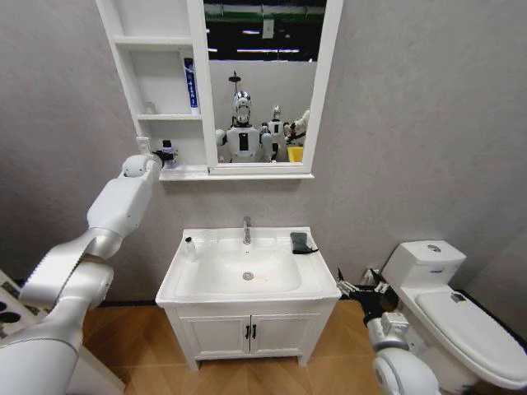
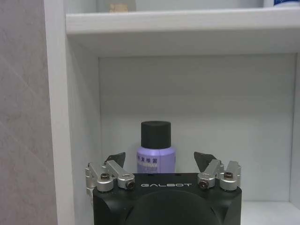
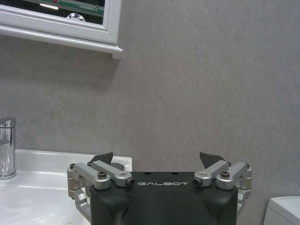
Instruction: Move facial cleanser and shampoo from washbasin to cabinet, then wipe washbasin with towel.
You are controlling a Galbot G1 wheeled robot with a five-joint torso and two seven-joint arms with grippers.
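Left gripper (image 2: 160, 161), released, we see facing the lavender black-capped bottle (image 2: 156, 149) in the white wall cabinet (image 2: 187, 21); right gripper (image 3: 159, 161) released beside the white ceramic washbasin (image 1: 247, 288).

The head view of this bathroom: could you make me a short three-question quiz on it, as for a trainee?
1. True or false: the left gripper is open in front of a purple bottle in the cabinet's lowest compartment.
2. Where does the towel lie? A) in the bowl B) on the washbasin's rim, right of the tap C) on the toilet
3. Fill in: the right gripper hangs low, between the washbasin and the ____.

Key: 1 true; 2 B; 3 toilet.
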